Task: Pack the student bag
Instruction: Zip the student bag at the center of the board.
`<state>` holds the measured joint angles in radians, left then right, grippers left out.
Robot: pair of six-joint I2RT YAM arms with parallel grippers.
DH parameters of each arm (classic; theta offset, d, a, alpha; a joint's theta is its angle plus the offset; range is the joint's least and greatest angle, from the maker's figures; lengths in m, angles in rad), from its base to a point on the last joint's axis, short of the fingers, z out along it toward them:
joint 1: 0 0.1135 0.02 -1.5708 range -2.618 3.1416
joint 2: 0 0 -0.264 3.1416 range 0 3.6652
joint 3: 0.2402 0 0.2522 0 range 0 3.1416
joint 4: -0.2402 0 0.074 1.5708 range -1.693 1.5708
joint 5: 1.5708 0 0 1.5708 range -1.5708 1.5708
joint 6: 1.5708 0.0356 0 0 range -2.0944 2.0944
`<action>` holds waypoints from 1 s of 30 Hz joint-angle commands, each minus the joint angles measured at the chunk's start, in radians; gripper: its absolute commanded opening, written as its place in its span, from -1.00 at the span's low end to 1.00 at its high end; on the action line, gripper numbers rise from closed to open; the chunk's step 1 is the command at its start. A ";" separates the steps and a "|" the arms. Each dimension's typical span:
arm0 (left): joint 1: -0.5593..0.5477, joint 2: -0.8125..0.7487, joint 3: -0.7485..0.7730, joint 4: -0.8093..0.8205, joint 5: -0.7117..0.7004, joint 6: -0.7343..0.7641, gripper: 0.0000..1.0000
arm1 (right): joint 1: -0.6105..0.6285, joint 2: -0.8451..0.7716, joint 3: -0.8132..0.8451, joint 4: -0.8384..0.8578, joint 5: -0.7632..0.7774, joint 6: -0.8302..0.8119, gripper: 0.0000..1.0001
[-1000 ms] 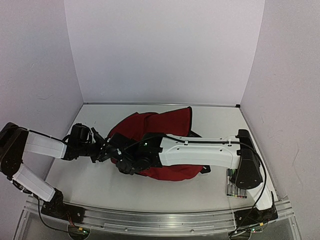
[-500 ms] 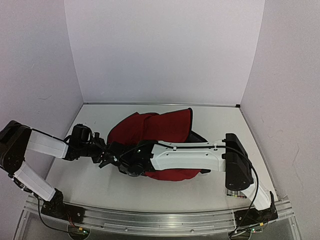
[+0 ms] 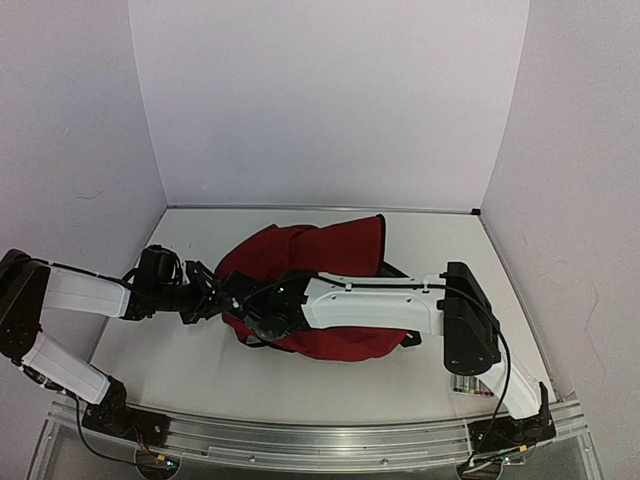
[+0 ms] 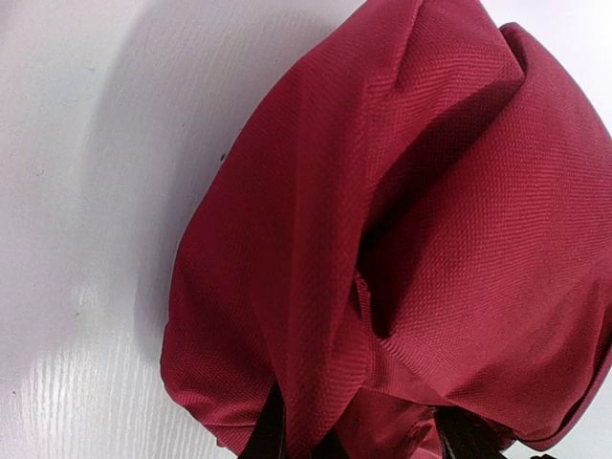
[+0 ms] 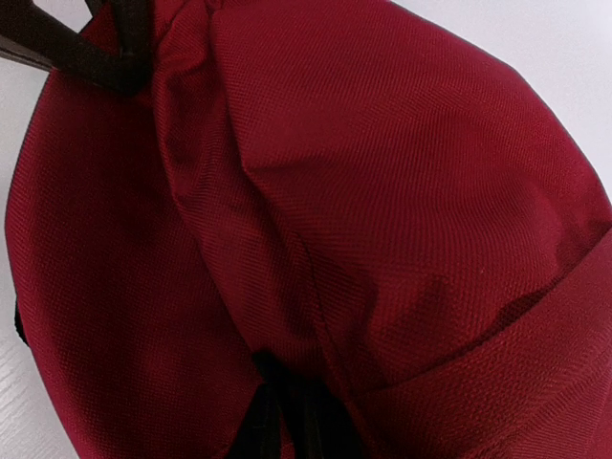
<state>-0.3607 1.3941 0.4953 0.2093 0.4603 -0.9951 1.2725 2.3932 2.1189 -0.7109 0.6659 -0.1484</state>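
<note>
The student bag [image 3: 330,255] is a dark-red fabric backpack lying in the middle of the white table [image 3: 440,240]. My left gripper [image 3: 213,299] reaches in from the left and is shut on a fold of red fabric at the bag's left end. In the left wrist view that fold [image 4: 316,382] runs down between the dark fingers [image 4: 266,432]. My right gripper [image 3: 262,322] lies across the bag's near side, shut on a pinched ridge of the bag [image 5: 382,191]. Its dark fingertips [image 5: 277,421] sit close together around the cloth.
A pack of coloured pens [image 3: 470,384] lies by the right arm's base at the near right. My left gripper's dark fingers show at the top left of the right wrist view. Lilac walls close in the table on three sides.
Both grippers have closed on the bag's fabric, the left first, the right just now. The right arm's elbow has swung to the left.
</note>
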 commanded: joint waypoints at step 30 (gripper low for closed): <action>0.278 0.190 0.337 -0.005 0.092 0.160 -1.00 | -0.081 -0.541 -0.524 0.253 -0.400 0.497 -1.00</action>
<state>-0.1504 1.5100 0.6871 0.1137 0.6222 -0.8898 1.1934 1.9276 1.6143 -0.4383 0.2098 0.2487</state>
